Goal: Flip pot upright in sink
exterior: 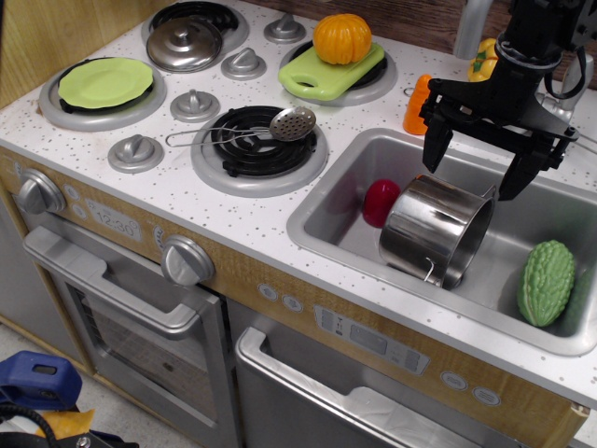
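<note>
The shiny steel pot (pixel 434 229) lies tilted on its side in the grey sink (pixel 326 210), its open mouth facing right and slightly down. My black gripper (pixel 476 173) hangs just above the pot's upper rim. Its two fingers are spread wide, one at the left (pixel 436 149) and one at the right (pixel 519 177), and hold nothing. A red object (pixel 379 201) lies in the sink, touching the pot's left side.
A green bumpy gourd (pixel 546 282) lies at the sink's right end. An orange item (pixel 417 105) and a yellow pepper (pixel 482 58) sit behind the sink. A slotted spoon (pixel 280 126), steel lid (pixel 184 44), green plate (pixel 105 82) and orange pumpkin (pixel 341 37) sit on the stove.
</note>
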Tool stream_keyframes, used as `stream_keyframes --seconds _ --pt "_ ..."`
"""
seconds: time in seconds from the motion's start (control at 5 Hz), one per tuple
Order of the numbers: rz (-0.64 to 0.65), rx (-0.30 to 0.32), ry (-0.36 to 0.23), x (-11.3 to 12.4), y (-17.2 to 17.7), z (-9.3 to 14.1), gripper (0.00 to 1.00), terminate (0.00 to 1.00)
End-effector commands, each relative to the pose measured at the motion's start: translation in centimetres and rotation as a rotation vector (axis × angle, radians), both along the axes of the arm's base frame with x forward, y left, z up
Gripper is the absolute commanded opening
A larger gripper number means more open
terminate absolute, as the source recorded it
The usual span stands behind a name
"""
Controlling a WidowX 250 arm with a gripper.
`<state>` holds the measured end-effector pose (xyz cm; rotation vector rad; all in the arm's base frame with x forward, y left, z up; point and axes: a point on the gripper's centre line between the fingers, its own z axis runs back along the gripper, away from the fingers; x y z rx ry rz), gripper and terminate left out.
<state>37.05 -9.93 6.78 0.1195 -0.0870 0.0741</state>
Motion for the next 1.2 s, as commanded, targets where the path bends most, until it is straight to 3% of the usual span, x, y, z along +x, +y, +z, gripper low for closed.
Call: stream_keyframes --seconds 0.0,0.2,0.4,0.8,1.0 --pt "0.000 0.000 0.000 0.0 0.0 0.0 1.00 0.00" --pt "-0.027 0.097 0.002 0.7 -0.3 0.0 1.00 0.00" --pt "-0.094 0.255 0.021 1.2 -1.0 0.0 1.00 0.00" --pt "-0.141 0.385 -0.002 1.2 -2.3 -0.8 1.00 0.00" --pt "-0.156 0.411 -0.011 1.3 -2.1 -1.4 1.00 0.00"
